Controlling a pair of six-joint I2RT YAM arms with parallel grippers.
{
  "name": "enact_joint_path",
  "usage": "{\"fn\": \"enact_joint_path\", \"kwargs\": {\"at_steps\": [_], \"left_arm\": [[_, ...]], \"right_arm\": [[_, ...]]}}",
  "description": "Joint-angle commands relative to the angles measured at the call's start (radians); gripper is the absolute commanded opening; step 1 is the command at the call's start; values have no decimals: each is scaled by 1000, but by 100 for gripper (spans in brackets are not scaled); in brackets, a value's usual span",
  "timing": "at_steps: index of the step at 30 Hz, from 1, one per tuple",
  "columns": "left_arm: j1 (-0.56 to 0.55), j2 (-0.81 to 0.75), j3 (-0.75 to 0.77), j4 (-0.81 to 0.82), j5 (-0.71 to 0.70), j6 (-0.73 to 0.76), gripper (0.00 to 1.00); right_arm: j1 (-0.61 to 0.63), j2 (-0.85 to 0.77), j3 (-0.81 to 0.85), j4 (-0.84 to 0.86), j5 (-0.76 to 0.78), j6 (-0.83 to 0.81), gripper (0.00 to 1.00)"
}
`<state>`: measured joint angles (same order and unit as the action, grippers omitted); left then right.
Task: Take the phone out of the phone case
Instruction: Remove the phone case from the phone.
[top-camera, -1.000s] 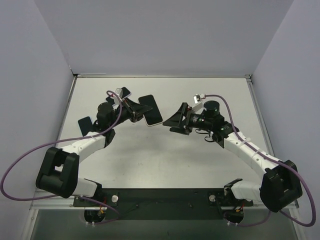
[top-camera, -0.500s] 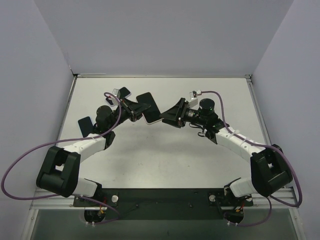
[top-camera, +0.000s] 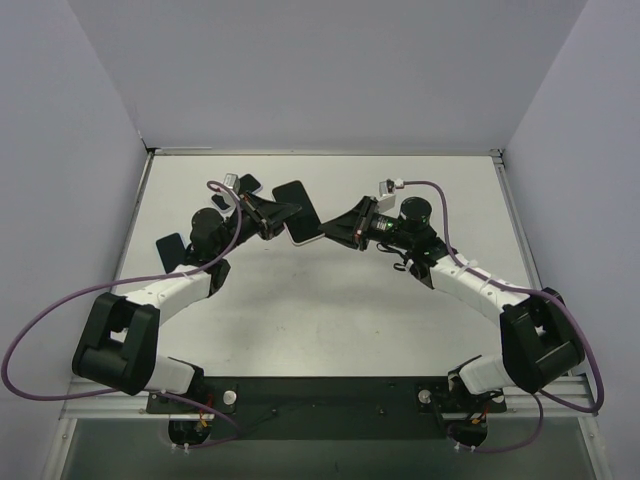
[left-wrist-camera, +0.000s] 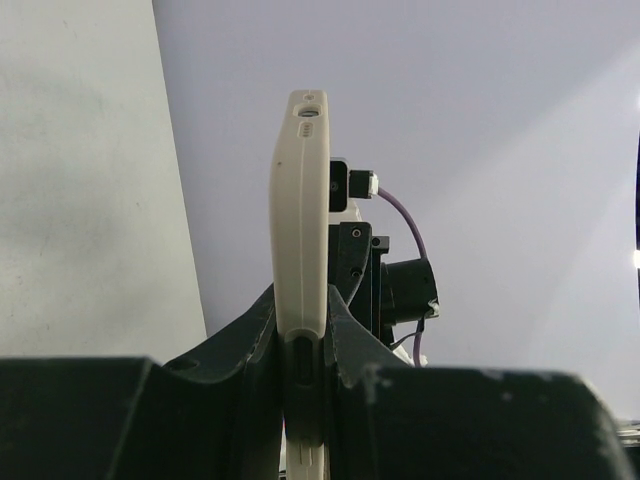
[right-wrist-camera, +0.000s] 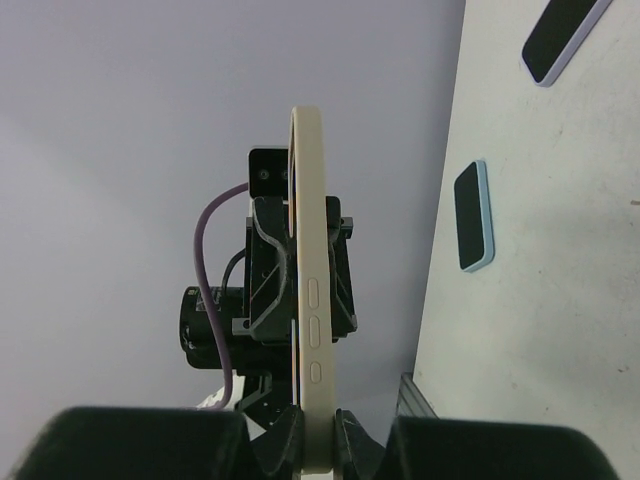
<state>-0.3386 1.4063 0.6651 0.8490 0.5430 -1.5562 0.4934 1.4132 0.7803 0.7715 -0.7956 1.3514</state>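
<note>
OK, left tool (top-camera: 279, 216) and right tool (top-camera: 336, 230) are each clamping an opposite side of the cased phone (top-camera: 301, 230), holding it above the counter (top-camera: 300, 320), long axis running mostly across the line between the tools, edge-on to both wrist cameras.

A lab test cell: bare lavender partition walls (top-camera: 330, 70) around a white table (top-camera: 330, 330).

Left arm (top-camera: 175, 288) and right arm (top-camera: 480, 295): white link shells alternate with bulky black joint housings. Both are mounted on a black base rail (top-camera: 320, 393). From each base a purple cable (top-camera: 425, 184) loops to a small white connector (top-camera: 231, 181) at the wrist. Left gripper (top-camera: 283, 226) and right gripper (top-camera: 330, 231): matte black and angular. The fingers (left-wrist-camera: 350, 350) carry pale scuffs, and a round black wrist joint (top-camera: 415, 213) adjoins the right gripper.
</note>
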Motion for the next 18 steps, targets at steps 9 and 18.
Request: {"fn": "enact_joint_path", "kwargs": {"at_steps": [9,18], "left_arm": [[-4,34,25,465,-86,-186,0],[-27,30,232,461,-121,-226,0]], "right_arm": [[16,62,-24,523,9,319,0],[22,254,42,884,81,603,0]]}}
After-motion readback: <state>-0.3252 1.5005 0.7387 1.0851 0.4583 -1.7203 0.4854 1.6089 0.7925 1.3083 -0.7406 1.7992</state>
